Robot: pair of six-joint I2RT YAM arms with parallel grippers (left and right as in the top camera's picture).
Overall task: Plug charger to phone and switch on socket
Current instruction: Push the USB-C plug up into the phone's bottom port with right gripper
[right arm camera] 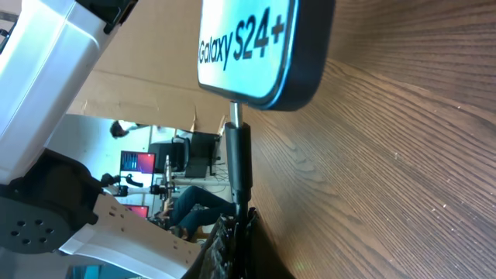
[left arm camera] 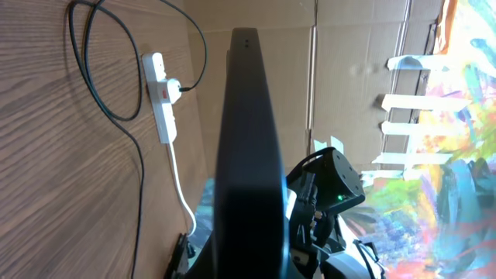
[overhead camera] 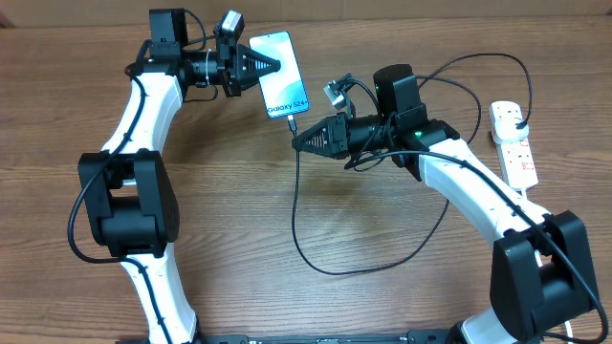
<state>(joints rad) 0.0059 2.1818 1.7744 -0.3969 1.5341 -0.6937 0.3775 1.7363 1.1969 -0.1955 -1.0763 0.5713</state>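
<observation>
The phone (overhead camera: 282,76) has a light blue screen and is held up in the air over the back centre of the table. My left gripper (overhead camera: 274,65) is shut on its left edge. In the left wrist view the phone (left arm camera: 248,155) shows edge-on as a dark slab. My right gripper (overhead camera: 300,140) is shut on the charger's black connector (overhead camera: 294,125) just below the phone. In the right wrist view the connector (right arm camera: 239,155) meets the phone's (right arm camera: 256,46) bottom edge, with a short metal tip still showing, and my gripper (right arm camera: 236,240) holds the cable behind it. The white socket (overhead camera: 514,143) lies at the right with the black plug (overhead camera: 517,120) in it.
The charger's black cable (overhead camera: 316,260) loops over the middle of the table and arcs back behind my right arm to the plug. The socket (left arm camera: 163,105) and its white cord (left arm camera: 182,194) also show in the left wrist view. Cardboard walls stand behind the table.
</observation>
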